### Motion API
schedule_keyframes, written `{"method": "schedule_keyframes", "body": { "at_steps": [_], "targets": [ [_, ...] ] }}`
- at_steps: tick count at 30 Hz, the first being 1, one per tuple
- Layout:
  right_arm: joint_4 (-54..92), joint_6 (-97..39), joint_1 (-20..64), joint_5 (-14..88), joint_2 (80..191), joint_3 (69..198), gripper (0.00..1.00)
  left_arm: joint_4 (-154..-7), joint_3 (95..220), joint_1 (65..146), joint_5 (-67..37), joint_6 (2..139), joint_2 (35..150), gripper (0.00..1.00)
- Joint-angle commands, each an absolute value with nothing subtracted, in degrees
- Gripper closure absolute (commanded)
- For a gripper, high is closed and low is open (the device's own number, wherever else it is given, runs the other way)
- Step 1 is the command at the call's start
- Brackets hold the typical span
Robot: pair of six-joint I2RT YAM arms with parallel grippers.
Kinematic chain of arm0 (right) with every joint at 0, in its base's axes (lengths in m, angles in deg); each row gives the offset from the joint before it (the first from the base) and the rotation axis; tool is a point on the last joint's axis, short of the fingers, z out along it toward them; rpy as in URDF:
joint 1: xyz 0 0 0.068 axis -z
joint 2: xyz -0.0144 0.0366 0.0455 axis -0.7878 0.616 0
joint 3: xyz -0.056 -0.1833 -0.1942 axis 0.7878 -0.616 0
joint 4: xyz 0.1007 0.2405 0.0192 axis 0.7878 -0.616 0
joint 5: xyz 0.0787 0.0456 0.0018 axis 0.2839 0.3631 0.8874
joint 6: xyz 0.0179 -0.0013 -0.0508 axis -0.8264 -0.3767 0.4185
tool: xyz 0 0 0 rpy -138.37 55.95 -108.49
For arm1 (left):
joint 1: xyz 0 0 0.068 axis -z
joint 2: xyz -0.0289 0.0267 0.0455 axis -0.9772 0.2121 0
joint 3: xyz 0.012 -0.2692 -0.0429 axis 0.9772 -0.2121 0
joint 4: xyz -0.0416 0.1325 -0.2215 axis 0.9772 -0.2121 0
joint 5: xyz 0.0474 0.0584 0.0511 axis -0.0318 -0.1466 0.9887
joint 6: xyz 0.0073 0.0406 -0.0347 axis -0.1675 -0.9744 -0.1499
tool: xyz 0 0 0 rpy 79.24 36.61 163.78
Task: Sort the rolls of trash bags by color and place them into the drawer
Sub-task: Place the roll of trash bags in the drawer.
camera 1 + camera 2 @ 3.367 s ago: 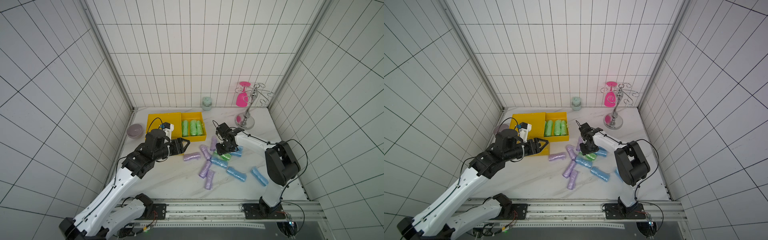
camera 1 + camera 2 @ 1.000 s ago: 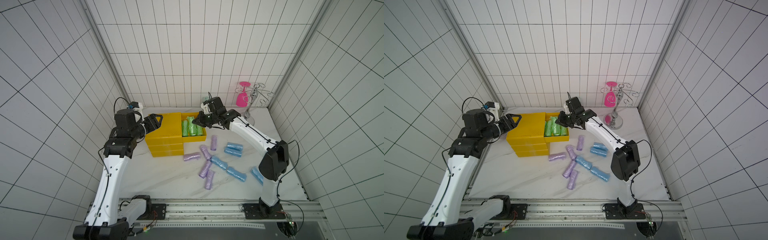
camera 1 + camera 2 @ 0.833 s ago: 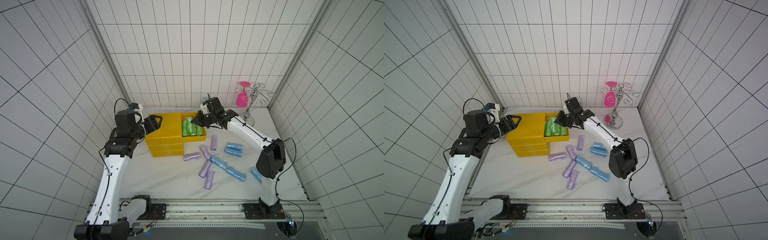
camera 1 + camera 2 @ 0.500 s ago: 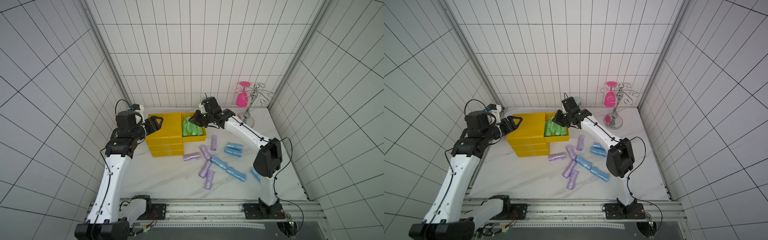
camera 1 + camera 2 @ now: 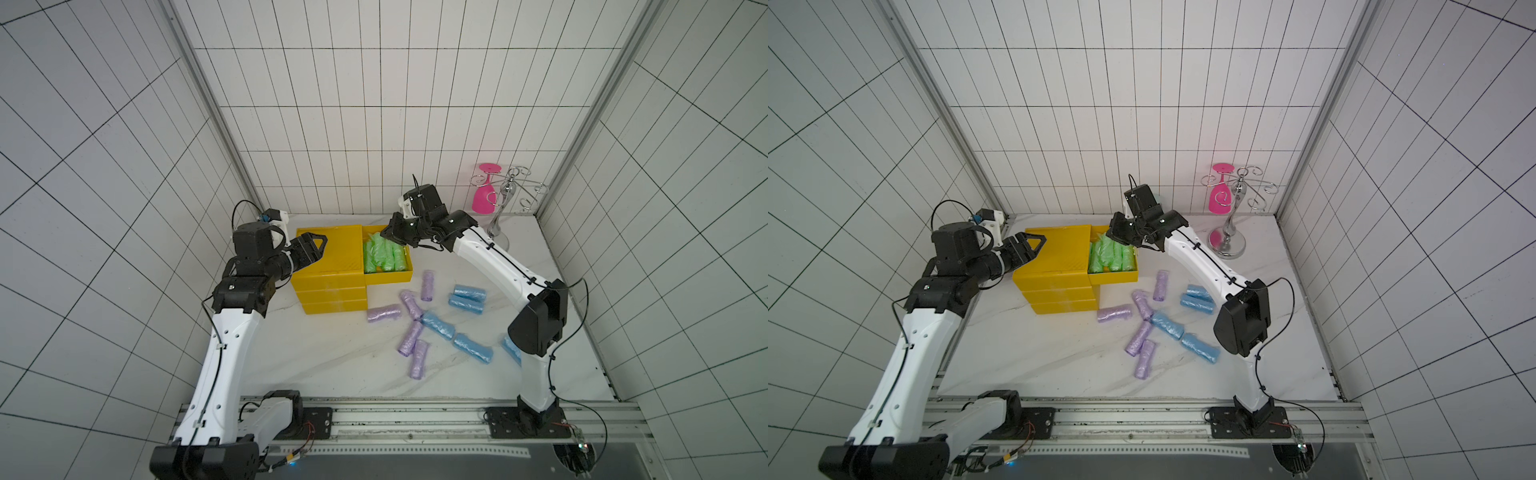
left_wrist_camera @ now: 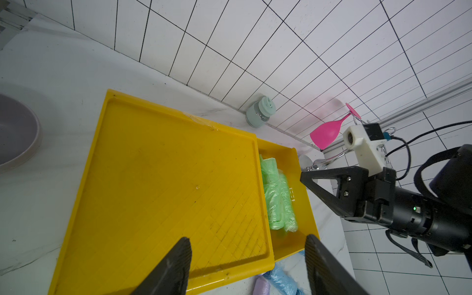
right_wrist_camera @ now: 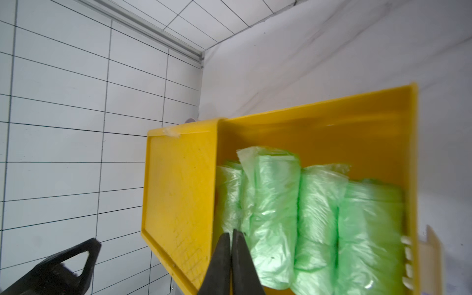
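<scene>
**A:** Where do the rolls stand?

**B:** The green rolls (image 5: pixel 384 255) lie side by side in the top drawer (image 5: pixel 388 276), which is pulled out sideways from the yellow cabinet (image 5: pixel 328 257). The lilac rolls (image 5: pixel 409 343) and blue rolls (image 5: pixel 467 297) lie mixed on the worktop (image 5: pixel 332 365), just beside the drawer. No green shows outside it, so I judge the green lot done.

**A:** Right claw?

**B:** The right claw (image 7: pixel 232 245) hangs over the drawer's far end, above the green rolls. Its fingers are pressed together with nothing between them.

**A:** Left claw?

**B:** The left claw (image 6: pixel 246 242) is poised above the cabinet top, jaws partly apart and empty. It is probably placed there to steady the cabinet or work the drawers while the right arm picks. That is a judgement only.

**A:** Why is only one drawer out?

**B:** Two lower tiers are shut, presumably one each for lilac and blue.
</scene>
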State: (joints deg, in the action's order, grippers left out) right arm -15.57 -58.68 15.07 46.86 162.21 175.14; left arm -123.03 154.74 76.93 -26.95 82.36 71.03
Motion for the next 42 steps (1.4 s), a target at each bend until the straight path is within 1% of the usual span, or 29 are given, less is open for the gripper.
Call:
{"method": "schedule_keyframes", "body": {
  "at_steps": [1, 6, 10, 13, 19, 23, 28, 30, 32, 36, 42],
  "targets": [
    [-18.1, -56.6, 13.9, 50.8, 165.8, 179.0, 0.93, -121.6, 154.2, 76.6, -27.1, 82.0, 71.0, 0.3],
    [-18.7, -56.6, 13.4, 50.4, 167.7, 177.2, 0.93, -122.0, 154.0, 76.6, -26.7, 81.9, 70.8, 0.3],
    [-19.9, -55.6, 13.2, 48.1, 168.2, 175.4, 0.93, -122.1, 153.8, 76.3, -26.6, 81.8, 70.6, 0.3],
    [-21.5, -54.7, 13.1, 46.5, 168.6, 175.4, 0.93, -122.1, 153.9, 76.3, -26.8, 81.9, 70.6, 0.3],
    [-22.2, -53.3, 13.1, 46.8, 168.2, 177.3, 0.93, -122.6, 154.4, 76.0, -26.0, 81.7, 70.5, 0.3],
    [-21.8, -51.1, 13.1, 47.9, 165.7, 178.9, 0.91, -123.1, 154.6, 75.2, -24.8, 81.6, 70.2, 0.31],
    [-22.4, -46.7, 13.6, 46.4, 159.6, 178.0, 0.88, -123.3, 154.1, 73.1, -23.7, 81.5, 69.8, 0.32],
    [-23.3, -44.7, 14.4, 45.8, 157.1, 176.5, 0.91, -123.4, 153.5, 72.1, -23.5, 81.6, 69.7, 0.32],
    [-23.6, -43.0, 15.8, 44.9, 154.7, 174.1, 0.93, -123.2, 152.8, 71.1, -23.1, 81.8, 69.3, 0.33],
    [-26.4, -40.5, 20.1, 41.3, 150.6, 166.8, 0.94, -122.3, 151.0, 69.3, -22.0, 82.2, 69.0, 0.33],
    [-27.6, -37.3, 24.0, 37.6, 149.7, 158.8, 0.93, -117.7, 147.7, 66.6, -26.0, 85.7, 70.7, 0.32]
  ]
}}
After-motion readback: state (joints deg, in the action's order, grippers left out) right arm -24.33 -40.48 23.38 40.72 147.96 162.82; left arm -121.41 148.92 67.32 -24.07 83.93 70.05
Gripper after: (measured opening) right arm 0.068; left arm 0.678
